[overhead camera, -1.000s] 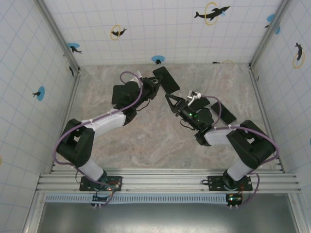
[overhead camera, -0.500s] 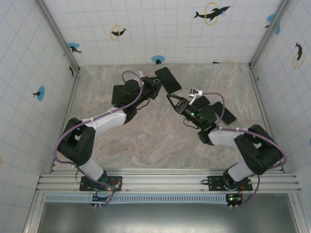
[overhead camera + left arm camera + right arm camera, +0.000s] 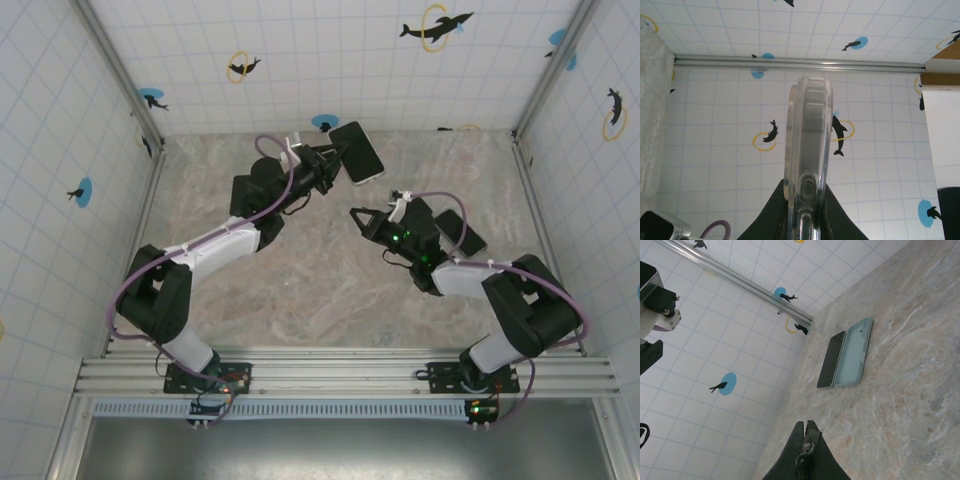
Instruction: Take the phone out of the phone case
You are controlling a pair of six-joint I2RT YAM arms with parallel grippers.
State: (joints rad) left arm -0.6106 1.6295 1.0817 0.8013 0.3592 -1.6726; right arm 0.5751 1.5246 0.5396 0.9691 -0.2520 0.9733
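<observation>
The phone in its clear phone case (image 3: 358, 152) hangs in the air near the back wall, a dark slab with a pale rim. My left gripper (image 3: 335, 158) is shut on its left edge. In the left wrist view the clear case (image 3: 807, 135) stands edge-on, rising from between the black fingers (image 3: 765, 217) of the left gripper (image 3: 807, 205). My right gripper (image 3: 356, 214) hovers below and to the right of it, apart from it. In the right wrist view the right gripper (image 3: 806, 429) is shut with nothing in it.
A second dark phone (image 3: 831, 360) and an empty pale teal case (image 3: 852, 352) lie side by side on the marble table by the left wall. The dark phone (image 3: 468, 238) shows beside the left arm. Tiled walls (image 3: 300, 60) ring the table.
My left gripper has carried the cased phone up and to the right, toward the back wall. My right gripper has drawn away from the phone's lower edge and now sits clear of it.
</observation>
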